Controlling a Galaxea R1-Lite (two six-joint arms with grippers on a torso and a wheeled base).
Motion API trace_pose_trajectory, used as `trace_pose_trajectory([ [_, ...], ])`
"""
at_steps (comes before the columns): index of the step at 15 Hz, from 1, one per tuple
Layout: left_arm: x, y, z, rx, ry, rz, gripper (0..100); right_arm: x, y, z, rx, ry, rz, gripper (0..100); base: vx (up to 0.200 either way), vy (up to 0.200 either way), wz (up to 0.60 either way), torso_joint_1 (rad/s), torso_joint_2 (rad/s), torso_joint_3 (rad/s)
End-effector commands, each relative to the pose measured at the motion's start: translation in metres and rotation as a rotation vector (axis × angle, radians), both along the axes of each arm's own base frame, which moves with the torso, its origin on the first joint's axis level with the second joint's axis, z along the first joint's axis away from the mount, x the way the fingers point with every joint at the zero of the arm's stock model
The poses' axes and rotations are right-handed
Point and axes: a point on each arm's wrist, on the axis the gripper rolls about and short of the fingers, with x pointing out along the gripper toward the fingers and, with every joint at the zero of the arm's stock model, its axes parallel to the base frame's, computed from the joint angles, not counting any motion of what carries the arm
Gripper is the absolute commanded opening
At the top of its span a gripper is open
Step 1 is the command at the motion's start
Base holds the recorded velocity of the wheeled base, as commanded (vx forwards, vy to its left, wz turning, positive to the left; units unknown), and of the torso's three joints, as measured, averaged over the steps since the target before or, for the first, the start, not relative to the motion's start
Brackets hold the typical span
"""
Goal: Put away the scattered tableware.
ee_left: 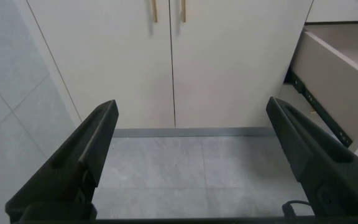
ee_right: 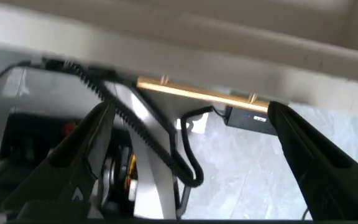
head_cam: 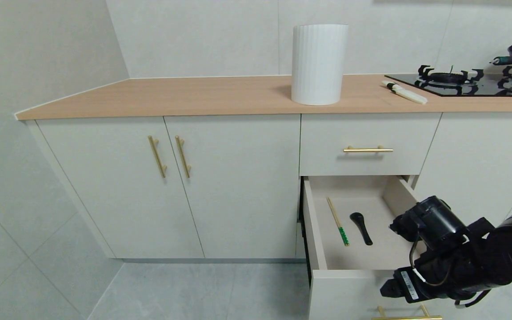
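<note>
Progress check: the drawer [head_cam: 314, 231] was pulled well out, and a pair of chopsticks [head_cam: 338, 222] and a black spoon [head_cam: 361, 228] were lying flat on its floor, side by side but not touching. So I'd say a good chunk was done.

What looked left: one pale long piece [head_cam: 403, 92] sat on the counter [head_cam: 194, 95] just beside the stove [head_cam: 460, 82]. Might've been a sheathed knife or a utensil, too small to call. The drawer also needed closing.

The right gripper [ee_right: 189, 112] was spread wide with nothing in it, down in front of the drawer's face with the gold handle [ee_right: 201, 93] just ahead of it. The left gripper [ee_left: 191, 107] was also spread and empty, low down, facing the cabinet doors [ee_left: 166, 56] and the floor.

Room-wise: the open drawer stuck out into the aisle at the right arm's level, so its side walls and front edge were the things to bump. The counter had plenty of bare wood left of the white ribbed canister [head_cam: 319, 64], but the leftover piece lay close to the stove's edge, so less slack there.
</note>
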Motion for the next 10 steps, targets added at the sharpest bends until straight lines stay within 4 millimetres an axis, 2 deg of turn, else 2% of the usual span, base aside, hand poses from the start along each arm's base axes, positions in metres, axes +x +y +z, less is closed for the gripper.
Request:
trace_pose_trajectory([
  [1,0.0,0.0,0.0,0.0,0.001,0.001,100,0.01,0.004,-0.003,0.009,-0.011,-0.03,100,0.0,0.0,0.0,0.0,0.0,0.0],
  [5,0.0,0.0,0.0,0.0,0.003,0.0,100,0.03,0.001,-0.009,-0.019,-0.114,-0.142,100,0.0,0.0,0.0,0.0,0.0,0.0],
  [10,0.0,0.0,0.0,0.0,0.001,0.001,100,0.057,-0.006,-0.024,0.009,-0.195,-0.198,100,0.0,0.0,0.0,0.0,0.0,0.0],
])
